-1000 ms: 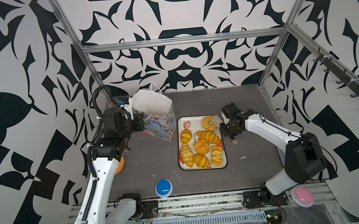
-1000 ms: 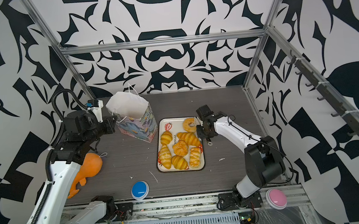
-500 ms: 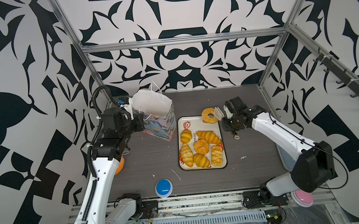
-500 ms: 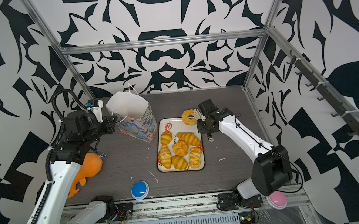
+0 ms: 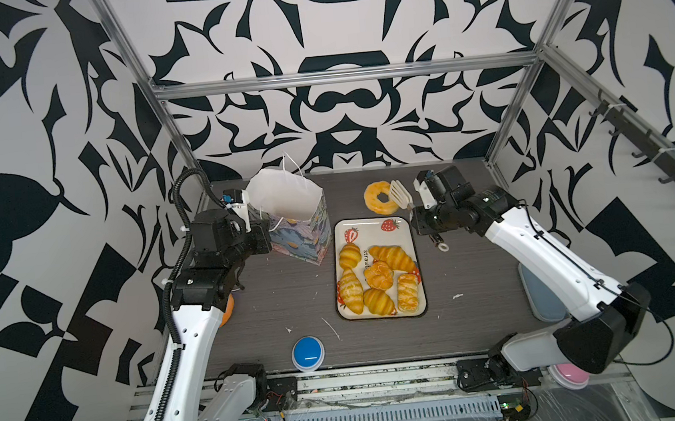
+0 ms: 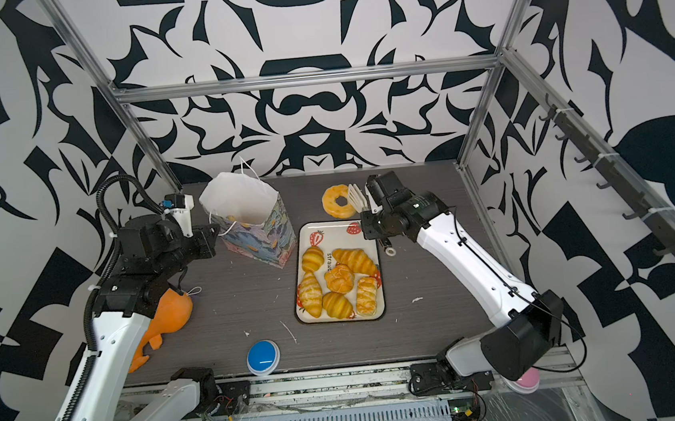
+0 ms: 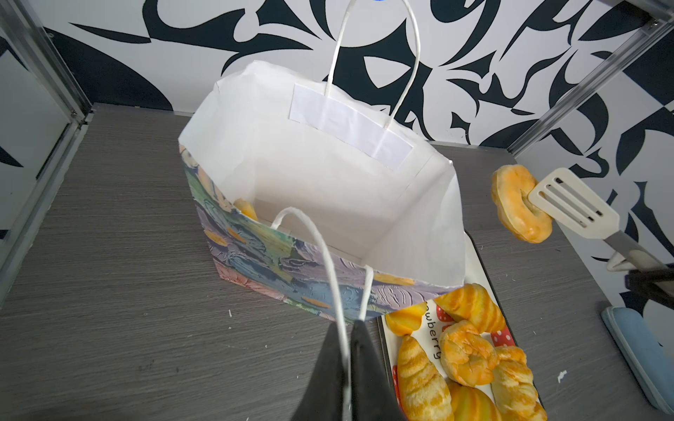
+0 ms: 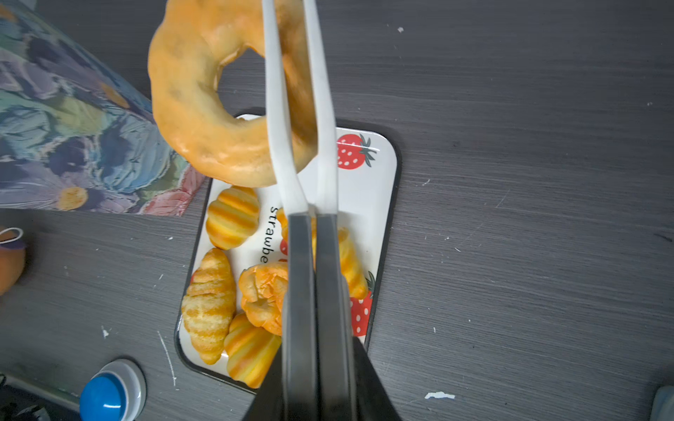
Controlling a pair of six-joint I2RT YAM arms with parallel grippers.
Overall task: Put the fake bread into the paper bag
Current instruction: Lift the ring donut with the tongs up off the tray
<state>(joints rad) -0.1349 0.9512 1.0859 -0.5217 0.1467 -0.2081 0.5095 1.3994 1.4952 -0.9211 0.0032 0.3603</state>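
The ring doughnut [image 5: 372, 201] is the piece in play. It is glossy and golden-yellow, clamped on one side of its ring between the white slotted blades of the tongs [image 7: 572, 204]. It hangs in the air just past the far end of the tray [image 5: 371, 228], beside the paper bag [image 5: 301, 239] but not yet over its mouth. The right gripper [image 8: 317, 371] is squeezed tight on the tongs' grey handles, so the hold looks firm. The bag stands upright and wide open. Just inside its near wall the left wrist view shows a yellow lump that I take for 1 pastry already delivered (little of it shows, so that is a guess). On the tray lie 6 more: 4 ridged croissants, 1 round bun [image 5: 378, 274] and 1 plaited pastry [image 5: 407, 293]. By that count the task is early, with 1 in, 1 on its way and 6 to fetch. The left gripper [image 7: 349, 328] is pinched closed on the bag's near cord handle [image 7: 328, 255], which seems meant to steady the bag. Farther out on the dark table [image 5: 277, 300] are a blue button [image 5: 307, 349] and an orange plush toy [image 6: 169, 313].
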